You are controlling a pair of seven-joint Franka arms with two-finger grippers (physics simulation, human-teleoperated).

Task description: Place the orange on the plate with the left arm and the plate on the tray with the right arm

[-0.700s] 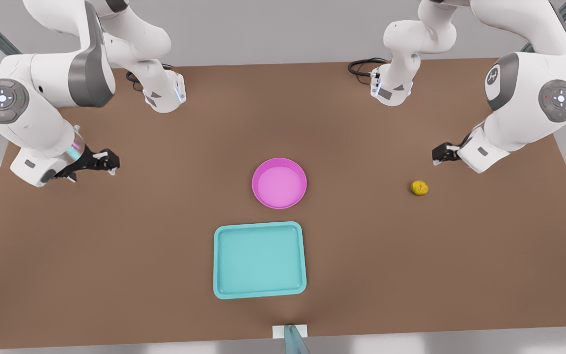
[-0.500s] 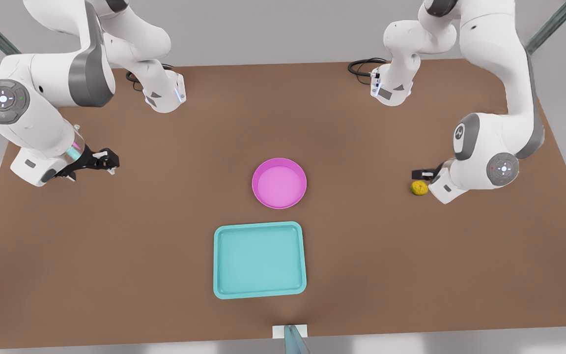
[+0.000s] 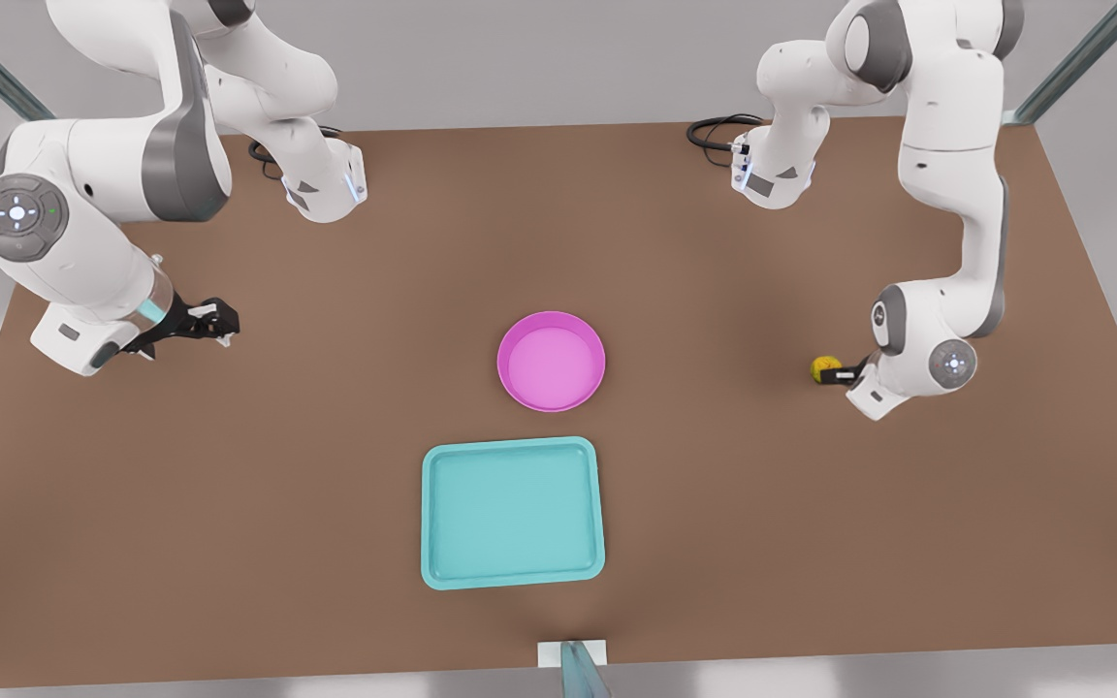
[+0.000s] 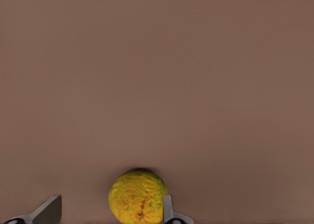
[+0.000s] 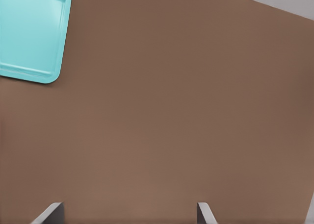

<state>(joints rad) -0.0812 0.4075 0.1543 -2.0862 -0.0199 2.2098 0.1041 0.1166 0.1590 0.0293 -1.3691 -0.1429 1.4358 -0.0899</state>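
Note:
The small bumpy yellow orange lies on the brown table at the front view's right. My left gripper has come down low around it. In the left wrist view the orange sits between the open fingers, right against one fingertip, with a gap to the other. The pink plate rests at the table's middle. The teal tray lies just in front of it. My right gripper hovers open over bare table at the front view's left, far from the plate, and waits.
The two arm bases stand at the table's far edge, with a black cable loop by the one on the right. In the right wrist view a corner of the tray shows past the open right gripper.
The left arm has swung in and lowered, bringing its gripper from above and behind the orange down around it. The right arm has shifted only slightly. Orange, plate and tray have not moved.

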